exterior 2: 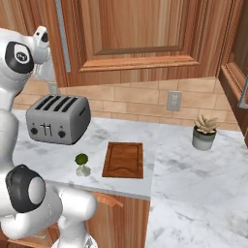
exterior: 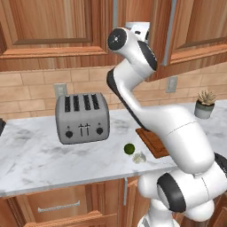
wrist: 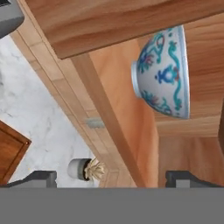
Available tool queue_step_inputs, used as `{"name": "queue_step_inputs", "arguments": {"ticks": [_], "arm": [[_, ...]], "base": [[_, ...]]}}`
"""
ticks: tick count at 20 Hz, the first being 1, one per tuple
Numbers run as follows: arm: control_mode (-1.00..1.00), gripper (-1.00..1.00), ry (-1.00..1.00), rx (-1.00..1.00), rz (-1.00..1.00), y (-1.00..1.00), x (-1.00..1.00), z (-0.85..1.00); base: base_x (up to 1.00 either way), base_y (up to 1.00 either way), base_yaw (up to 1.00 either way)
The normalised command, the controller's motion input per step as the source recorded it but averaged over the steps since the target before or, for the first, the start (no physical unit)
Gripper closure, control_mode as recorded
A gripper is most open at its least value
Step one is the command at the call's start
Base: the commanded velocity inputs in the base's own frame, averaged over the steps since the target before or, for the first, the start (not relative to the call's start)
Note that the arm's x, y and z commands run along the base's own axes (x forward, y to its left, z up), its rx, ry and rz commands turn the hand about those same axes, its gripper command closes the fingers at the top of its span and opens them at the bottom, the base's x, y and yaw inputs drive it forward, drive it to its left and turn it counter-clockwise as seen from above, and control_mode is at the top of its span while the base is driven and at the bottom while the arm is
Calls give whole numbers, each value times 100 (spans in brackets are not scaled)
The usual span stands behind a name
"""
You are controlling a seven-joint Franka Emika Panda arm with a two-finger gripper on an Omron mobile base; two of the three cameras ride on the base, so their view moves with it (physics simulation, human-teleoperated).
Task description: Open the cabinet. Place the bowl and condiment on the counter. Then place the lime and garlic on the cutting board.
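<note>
Reddish-brown wood frames the work: the cabinet [wrist: 131, 22] stands open and the bowl [wrist: 164, 72] sits on its shelf, seen rolled sideways from the hand view. End effector [wrist: 111, 179] is released, both fingertips [wrist: 41, 178] spread wide and grasping nothing, short of the bowl and below its rim line in that view.

Step in hand, as I judge it: fetch the bowl out to the desk [exterior: 35, 155].
- Bring the spread tips level with the bowl wall; close on the rim, one tip inside, one outside.
- Lift clear of the shelf before drawing back, so the foot does not catch the cabinet's lower rail.
- Set down beside the toaster [exterior: 82, 117], away from the cutting board [exterior 2: 123, 160].

Lime [exterior: 129, 148] and garlic [exterior: 139, 157] lie touching, just beside the cutting board, toaster side. Condiment: cannot see.
</note>
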Motion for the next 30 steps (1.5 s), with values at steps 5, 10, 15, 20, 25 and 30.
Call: {"name": "queue_step_inputs", "arguments": {"ticks": [5, 10, 15, 20, 25, 30], "arm": [[-100, -100, -2, 1, 0, -100, -49, 0], [-100, -100, -13, 0, 2, -98, -100, 0], [-100, -100, -10, 0, 0, -100, -100, 2], [-100, -100, -1, 0, -1, -95, -73, 12], [-100, -100, 7, 0, -9, -99, -32, 12], [-100, -100, 15, 0, -17, -100, -16, 12]], "base": [[0, 0, 0], [0, 0, 0], [0, 0, 0], [0, 0, 0], [0, 0, 0], [0, 0, 0]]}}
